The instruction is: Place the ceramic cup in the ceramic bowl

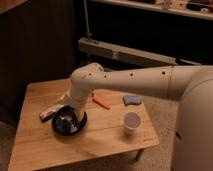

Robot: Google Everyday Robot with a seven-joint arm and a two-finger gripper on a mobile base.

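**Gripper above the bowl, cup standing on its own**

- The arm point(135, 80) comes in from the robot body point(196, 125) on the right. It runs left across the back of the wooden surface point(40, 145), bends at a rounded joint and drops down.
- The gripper point(76, 116) is at the lower end of that drop, right over the ceramic bowl point(64, 125), on the bowl's right-hand side. It reads as a pale shape against the bowl's black glossy inside.
- Gripper state: cannot tell. The wrist covers most of it, though what's left stands out pale against the bowl. Cannot tell either whether it touches the bowl's rim or inside, or just hangs above it.
- The ceramic cup point(132, 121) is not in the gripper. It stands upright on the surface, toward the front right, well apart from the bowl, with bare wood between them. It is white with its mouth up, and nothing touches it.
- The bowl sits at the left-centre of the surface, with light glints showing in its left half.
- Other things on the surface:
  - An orange stick-like item point(101, 102) lies flat just behind and right of the bowl, under the arm.
  - A blue-grey pad point(132, 100) lies at the back right, behind the cup.
  - A flat bar-shaped packet point(49, 113), light and dark, lies just left of the bowl, close to its rim.
- Behind the surface is dark shelving with a pale rail point(120, 52) running across.
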